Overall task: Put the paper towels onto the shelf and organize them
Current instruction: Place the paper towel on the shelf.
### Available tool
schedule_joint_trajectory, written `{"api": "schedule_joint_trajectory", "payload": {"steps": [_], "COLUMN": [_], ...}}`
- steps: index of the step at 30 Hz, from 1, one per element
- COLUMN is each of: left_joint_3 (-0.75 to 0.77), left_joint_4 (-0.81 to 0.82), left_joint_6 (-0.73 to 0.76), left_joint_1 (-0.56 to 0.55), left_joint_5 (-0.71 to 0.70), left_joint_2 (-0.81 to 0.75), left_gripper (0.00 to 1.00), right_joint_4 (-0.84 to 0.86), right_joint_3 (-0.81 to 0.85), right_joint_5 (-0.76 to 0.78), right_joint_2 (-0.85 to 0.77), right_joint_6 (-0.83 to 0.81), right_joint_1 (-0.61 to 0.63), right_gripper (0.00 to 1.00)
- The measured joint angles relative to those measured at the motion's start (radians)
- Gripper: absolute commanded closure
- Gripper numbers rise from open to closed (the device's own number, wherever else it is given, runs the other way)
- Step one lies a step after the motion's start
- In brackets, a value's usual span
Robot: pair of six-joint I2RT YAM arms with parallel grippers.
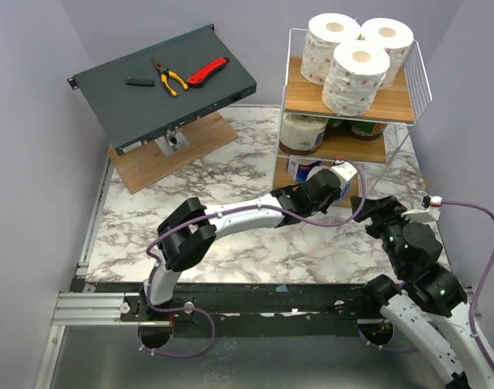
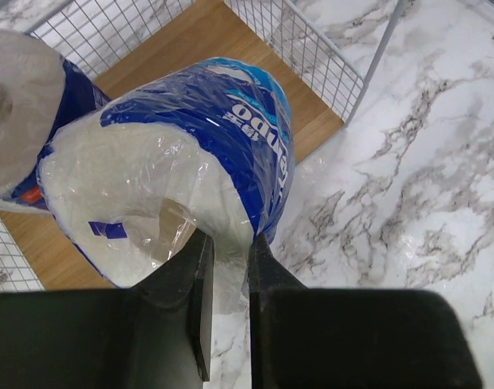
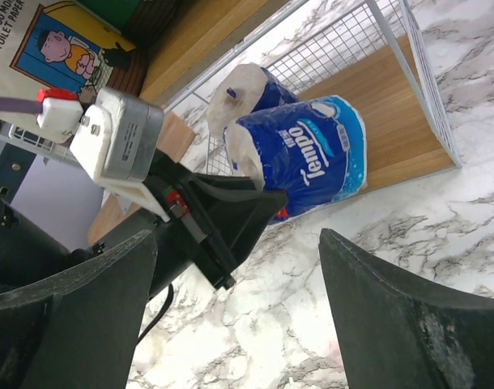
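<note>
Looking down from the top camera, can see the shelf [image 1: 300,81] at the back right with three white pink-print rolls [image 1: 356,69] standing on its top tier, bunched up and touching. Down on the middle tier, got a cream roll [image 1: 302,132] at the left end and green-wrapped rolls [image 1: 368,128] to its right, mostly hidden under the top board. Also spotted the left gripper [image 1: 334,182] reaching right up to the front of the bottom tier, and the right gripper [image 1: 378,212] hanging just in front of the shelf's right side, over the marble table [image 1: 231,243]. Well left of the shelf, got a slanted grey box [image 1: 162,89] carrying pliers [image 1: 168,77] and a red knife [image 1: 208,71]. Switching to the left wrist, looking at fingers [image 2: 200,308] pinched tight on the loose plastic wrap of a blue-and-white pack [image 2: 190,146], lying on its side partly over the front edge of the bottom board, just beside a second pack [image 2: 20,105] sitting further in. Over on the right wrist, seeing that gripper's fingers [image 3: 393,308] spread wide with nothing gripped, aimed at the bottom tier, both packs side by side at that tier's front opening.
</note>
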Motion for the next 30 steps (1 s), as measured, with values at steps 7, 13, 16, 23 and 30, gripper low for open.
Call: {"api": "schedule_joint_trajectory", "payload": {"steps": [7,13,16,23,30], "left_joint_3": [0.087,0.145,0.145,0.145,0.145], "left_joint_4": [-0.015,-0.038,-0.055,-0.056,-0.050], "left_joint_6": [0.032,0.045,0.046,0.047,0.045], "left_joint_1": [0.000,0.000,0.000,0.000,0.000], "left_joint_5": [-0.051,-0.086,-0.090,-0.098,-0.103], "left_joint_2": [0.060,0.114,0.128,0.130,0.130], "left_gripper": [0.94,0.90,0.84,0.59,0.41], "right_joint_4": [0.000,0.000,0.000,0.000,0.000], "right_joint_3": [0.000,0.000,0.000,0.000,0.000], "right_joint_5": [0.008,0.025,0.029,0.044,0.049], "right_joint_2": [-0.008,-0.020,-0.023,-0.026,-0.028], "right_joint_6": [-0.001,-0.008,-0.008,-0.009,-0.009], "right_joint_1": [0.000,0.000,0.000,0.000,0.000], "right_gripper": [0.15,0.15,0.15,0.15,0.15]}}
